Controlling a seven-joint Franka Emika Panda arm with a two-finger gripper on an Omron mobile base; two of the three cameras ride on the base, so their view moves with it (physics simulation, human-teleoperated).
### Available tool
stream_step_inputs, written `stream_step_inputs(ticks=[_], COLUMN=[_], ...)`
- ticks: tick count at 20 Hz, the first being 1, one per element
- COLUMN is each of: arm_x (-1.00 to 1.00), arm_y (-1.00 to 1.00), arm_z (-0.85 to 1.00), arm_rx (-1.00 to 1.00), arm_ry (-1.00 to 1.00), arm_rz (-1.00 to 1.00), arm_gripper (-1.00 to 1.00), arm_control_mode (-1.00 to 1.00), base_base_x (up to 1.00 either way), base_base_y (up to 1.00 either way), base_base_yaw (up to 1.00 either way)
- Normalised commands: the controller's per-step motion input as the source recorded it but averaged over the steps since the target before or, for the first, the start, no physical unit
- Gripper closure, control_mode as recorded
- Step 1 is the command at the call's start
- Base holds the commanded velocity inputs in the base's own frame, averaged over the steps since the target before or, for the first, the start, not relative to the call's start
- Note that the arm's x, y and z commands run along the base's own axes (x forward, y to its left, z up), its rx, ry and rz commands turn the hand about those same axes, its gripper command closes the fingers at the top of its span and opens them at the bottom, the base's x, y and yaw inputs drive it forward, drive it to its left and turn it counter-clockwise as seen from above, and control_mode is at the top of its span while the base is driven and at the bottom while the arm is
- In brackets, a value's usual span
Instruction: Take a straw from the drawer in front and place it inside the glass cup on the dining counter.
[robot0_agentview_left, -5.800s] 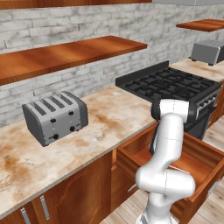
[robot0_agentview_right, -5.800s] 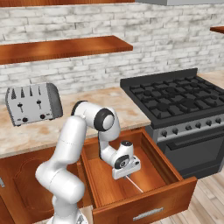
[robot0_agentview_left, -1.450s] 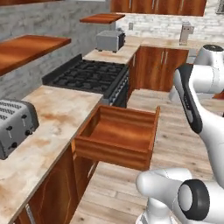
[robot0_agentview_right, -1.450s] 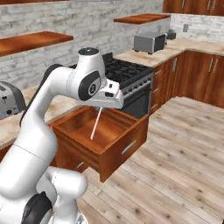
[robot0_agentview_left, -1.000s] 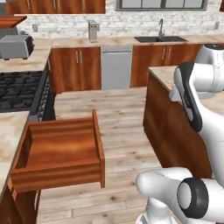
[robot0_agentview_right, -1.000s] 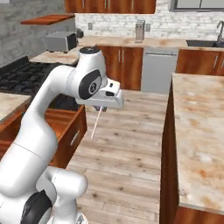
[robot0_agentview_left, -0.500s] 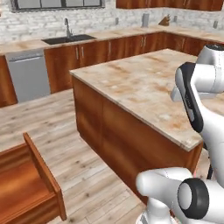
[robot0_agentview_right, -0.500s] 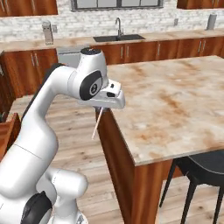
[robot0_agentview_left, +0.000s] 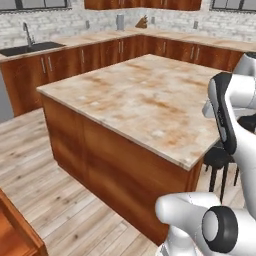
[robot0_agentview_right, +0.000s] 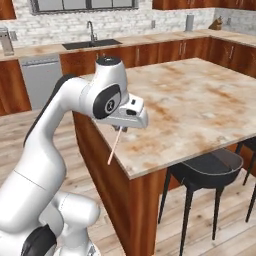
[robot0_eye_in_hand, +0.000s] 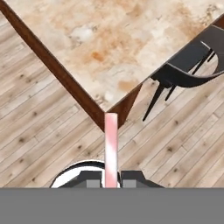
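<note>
Since half a second ago the whole scene has swung across both base views, so the camera has moved with the base: the dining counter (robot0_agentview_left: 135, 102) is now seen closer and more squarely, and the sink wall has slid towards the left.

In the left base view, the beige, rust-veined top of the dining counter is spread across the middle on its reddish wood base. A corner of the drawer (robot0_agentview_left: 17, 232) is seen at the lower left edge. A dark stool (robot0_agentview_left: 218, 159) is partly hidden behind the white arm at the right. A sink (robot0_agentview_left: 30, 47) is set in the far wall counter.

In the right base view, the tool (robot0_agentview_right: 120, 129) is held above the near corner of the dining counter (robot0_agentview_right: 195, 107). The straw (robot0_agentview_right: 114, 147) is gripped at its upper end and hangs down, tilted, with its lower end over the counter's near edge. A black stool (robot0_agentview_right: 207, 172) stands below the counter's near side.

In the hand view, the straw (robot0_eye_in_hand: 111, 151) is seen as a pale pink stick rising from between the two dark fingertips (robot0_eye_in_hand: 132, 177), which are closed tightly against it. Beyond it, the corner of the dining counter (robot0_eye_in_hand: 109, 57) and the stool (robot0_eye_in_hand: 188, 72) are seen above the wooden floor (robot0_eye_in_hand: 39, 131).
</note>
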Motion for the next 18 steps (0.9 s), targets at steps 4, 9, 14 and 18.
stream_step_inputs(ticks=[4, 9, 14, 18], arm_x=[0.0, 0.0, 0.0, 0.0], arm_y=[0.0, 0.0, 0.0, 0.0], arm_z=[0.0, 0.0, 0.0, 0.0], arm_rx=[0.0, 0.0, 0.0, 0.0], arm_ry=[0.0, 0.0, 0.0, 0.0], arm_rz=[0.0, 0.0, 0.0, 0.0], arm_gripper=[1.0, 1.0, 1.0, 1.0], arm_control_mode=[1.0, 1.0, 1.0, 1.0], base_base_x=[0.16, 0.15, 0.05, 0.06], base_base_y=[-0.93, -1.0, -1.0, -1.0], base_base_yaw=[0.01, 0.03, 0.19, 0.37])
